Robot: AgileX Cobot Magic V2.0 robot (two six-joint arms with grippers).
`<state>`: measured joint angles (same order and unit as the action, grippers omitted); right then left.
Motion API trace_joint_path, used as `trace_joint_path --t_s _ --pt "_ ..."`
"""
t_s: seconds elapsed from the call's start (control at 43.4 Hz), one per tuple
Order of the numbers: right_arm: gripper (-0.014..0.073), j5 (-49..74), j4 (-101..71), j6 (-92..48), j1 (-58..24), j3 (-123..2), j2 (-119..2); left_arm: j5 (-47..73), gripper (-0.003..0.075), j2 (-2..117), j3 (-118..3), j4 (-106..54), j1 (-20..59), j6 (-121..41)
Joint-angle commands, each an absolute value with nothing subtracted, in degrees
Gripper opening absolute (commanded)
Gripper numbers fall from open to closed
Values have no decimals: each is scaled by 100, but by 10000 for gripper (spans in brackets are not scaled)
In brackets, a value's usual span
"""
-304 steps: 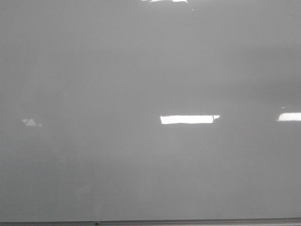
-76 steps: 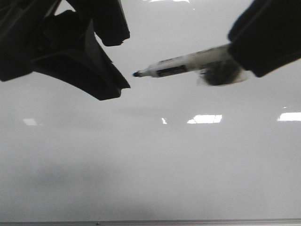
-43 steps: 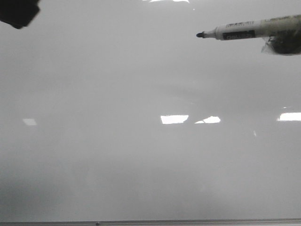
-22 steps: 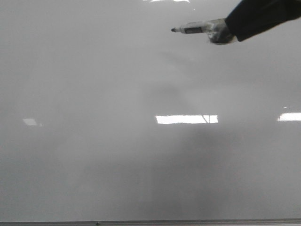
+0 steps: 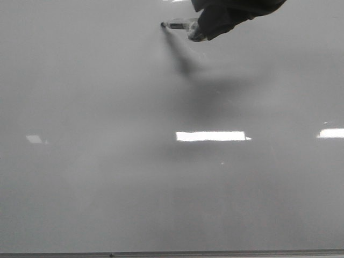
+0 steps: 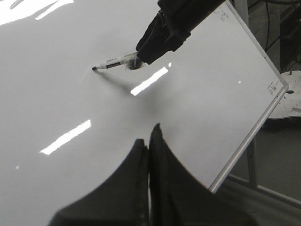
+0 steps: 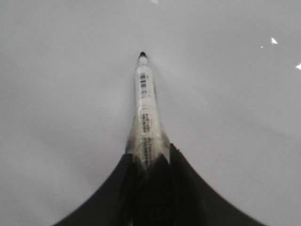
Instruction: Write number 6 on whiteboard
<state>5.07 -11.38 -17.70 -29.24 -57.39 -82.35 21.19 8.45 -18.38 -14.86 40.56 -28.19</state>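
Observation:
The whiteboard (image 5: pixel 107 188) fills the front view, glossy grey-white. No number 6 shows on it. My right gripper (image 5: pixel 201 29) comes in from the top edge, shut on a white marker (image 5: pixel 177 23) with a black tip pointing left. In the left wrist view the marker (image 6: pixel 115 61) tip meets its own shadow on the whiteboard (image 6: pixel 56 70), held by the right gripper (image 6: pixel 146 49). The right wrist view shows the marker (image 7: pixel 145 103) sticking out of the right gripper (image 7: pixel 148 157) over the whiteboard (image 7: pixel 56 70). My left gripper (image 6: pixel 148 134) is shut and empty, back from the marker.
A thin dark frame edge (image 5: pixel 161 253) runs along the board's lower side. Bright glare patches (image 5: pixel 209 136) lie mid-board. In the left wrist view the board's metal edge (image 6: pixel 254 132) ends at the right, with a white stand base (image 6: pixel 291 94) beyond it.
The right gripper has carried the marker leftward and closer to the board, its shadow now joining the tip. The left gripper has left the front view.

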Motion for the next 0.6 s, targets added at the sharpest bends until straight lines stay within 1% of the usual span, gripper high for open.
trace_joint_path --t_s 0.0,0.299,0.415,0.576 --pt "-60 96 -1222 -1767 -2976 -5988 -8246 1648 -20 896 -1994 -1588 4056 -2742" --pt "-60 1053 -1003 -1790 -3478 -5974 -8805 1648 -20 896 -1994 -1588 4056 -2742" --pt "-60 1277 -1003 -1790 -3399 -5927 -8791 1648 -20 896 -1994 -1588 4056 -2742" --pt "-60 1278 -1003 -1763 -3051 -5887 -8564 1648 -20 896 -1994 -1588 4056 -2742"
